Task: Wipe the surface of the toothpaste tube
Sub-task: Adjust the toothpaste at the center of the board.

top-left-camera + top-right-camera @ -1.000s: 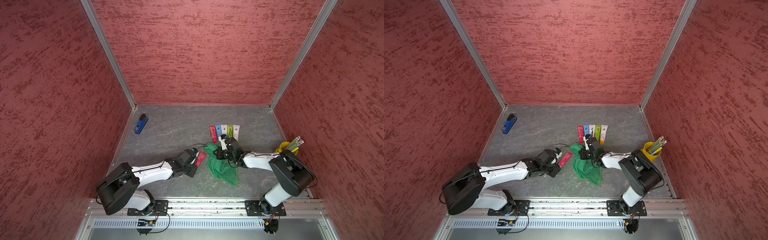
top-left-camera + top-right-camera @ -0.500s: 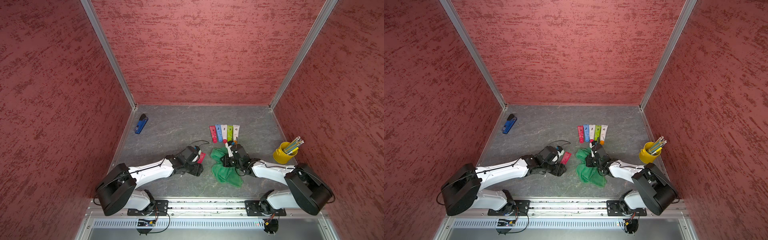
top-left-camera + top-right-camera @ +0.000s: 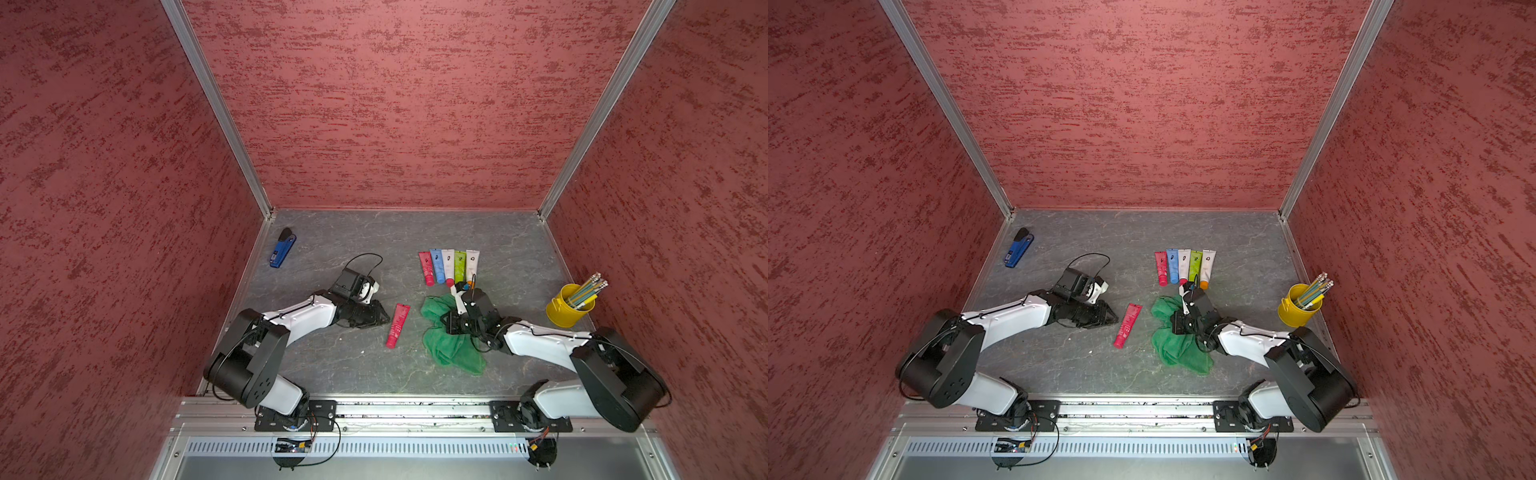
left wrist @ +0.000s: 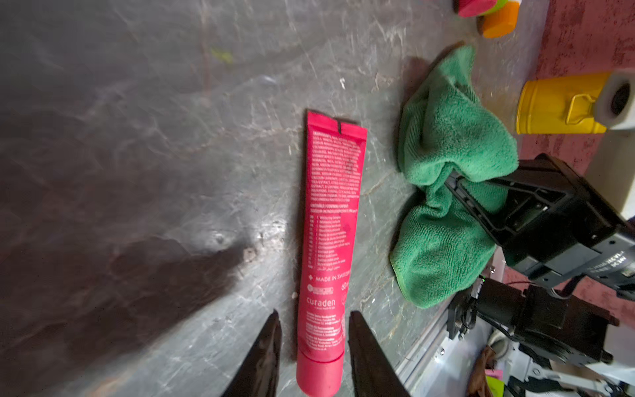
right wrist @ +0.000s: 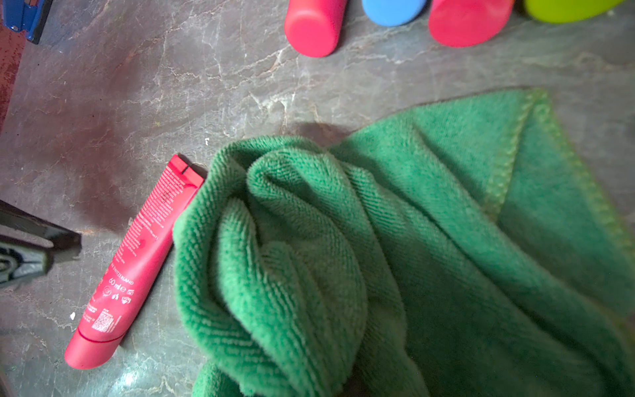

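Observation:
The red toothpaste tube [image 3: 397, 325] [image 3: 1128, 325] lies flat on the grey table, cap toward the front edge. My left gripper [image 3: 386, 320] [image 4: 313, 313] sits just left of it, open. In the left wrist view the tube [image 4: 328, 233] shows between the two fingers with a gap on each side. My right gripper [image 3: 446, 323] is shut on the bunched green cloth [image 3: 451, 353] [image 5: 378, 240], just right of the tube [image 5: 137, 261]. The cloth hides its fingers in the right wrist view. The cloth's fold lies close beside the tube's crimped end.
A row of several coloured tubes [image 3: 449, 266] lies behind the cloth. A yellow cup of pencils [image 3: 567, 313] stands at the right wall. A blue stapler [image 3: 283, 252] lies at the back left. Red walls close three sides.
My left gripper opened off the tube and drew back to the left, leaving the tube lying free. The right gripper pulled the cloth a little to the right and toward the front.

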Robot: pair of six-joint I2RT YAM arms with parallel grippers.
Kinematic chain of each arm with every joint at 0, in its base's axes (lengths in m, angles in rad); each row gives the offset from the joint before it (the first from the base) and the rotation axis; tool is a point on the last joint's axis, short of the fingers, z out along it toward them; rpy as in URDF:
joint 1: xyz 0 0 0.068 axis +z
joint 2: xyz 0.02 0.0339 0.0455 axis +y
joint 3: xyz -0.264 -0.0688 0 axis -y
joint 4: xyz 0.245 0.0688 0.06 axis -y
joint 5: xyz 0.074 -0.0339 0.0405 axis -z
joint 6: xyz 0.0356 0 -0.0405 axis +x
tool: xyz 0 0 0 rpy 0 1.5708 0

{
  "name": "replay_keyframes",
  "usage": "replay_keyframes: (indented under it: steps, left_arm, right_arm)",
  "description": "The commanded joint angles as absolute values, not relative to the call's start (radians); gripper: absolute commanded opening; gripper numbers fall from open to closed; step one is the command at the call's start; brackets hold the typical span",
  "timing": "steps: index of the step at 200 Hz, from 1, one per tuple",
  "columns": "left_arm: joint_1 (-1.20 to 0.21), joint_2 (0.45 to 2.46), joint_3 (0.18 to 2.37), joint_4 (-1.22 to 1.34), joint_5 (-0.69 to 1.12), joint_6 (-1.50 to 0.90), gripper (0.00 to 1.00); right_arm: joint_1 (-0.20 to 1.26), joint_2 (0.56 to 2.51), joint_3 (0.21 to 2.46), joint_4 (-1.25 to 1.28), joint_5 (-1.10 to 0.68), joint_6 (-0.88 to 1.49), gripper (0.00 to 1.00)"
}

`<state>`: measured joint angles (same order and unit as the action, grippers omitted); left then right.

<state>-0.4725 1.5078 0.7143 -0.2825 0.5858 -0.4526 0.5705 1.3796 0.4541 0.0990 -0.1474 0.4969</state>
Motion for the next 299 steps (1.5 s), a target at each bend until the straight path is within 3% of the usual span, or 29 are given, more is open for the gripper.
replay_keyframes:
  steps: [1,183,215,236,245,271,299]
  left_arm:
    - [-0.485,1.52,0.717,-0.248,0.647,-0.445,0.34]
    - [-0.727,1.68,0.829,-0.429,0.256,-0.442,0.23]
    - [-0.75,1.7,0.863,-0.43,0.249,-0.448,0.46]
    - [-0.749,1.695,0.87,-0.415,0.266,-0.456,0.49]
    - [-0.747,1.695,0.873,-0.411,0.273,-0.456,0.48]
    - [-0.747,1.717,0.89,-0.416,0.274,-0.452,0.3]
    - [-0.749,1.732,0.889,-0.421,0.257,-0.455,0.22]
  right_arm:
    - [0.571,1.364,0.437,0.083,-0.165,0.486,0.0]
    - [0.595,1.331,0.424,0.107,-0.189,0.499,0.0]
    - [0.603,1.331,0.425,0.112,-0.189,0.502,0.0]
    - [0.607,1.331,0.426,0.111,-0.19,0.501,0.0]
    - [0.608,1.33,0.426,0.11,-0.189,0.501,0.0]
    - [0.612,1.331,0.428,0.109,-0.189,0.5,0.0]
    - [0.615,1.327,0.425,0.105,-0.187,0.499,0.0]
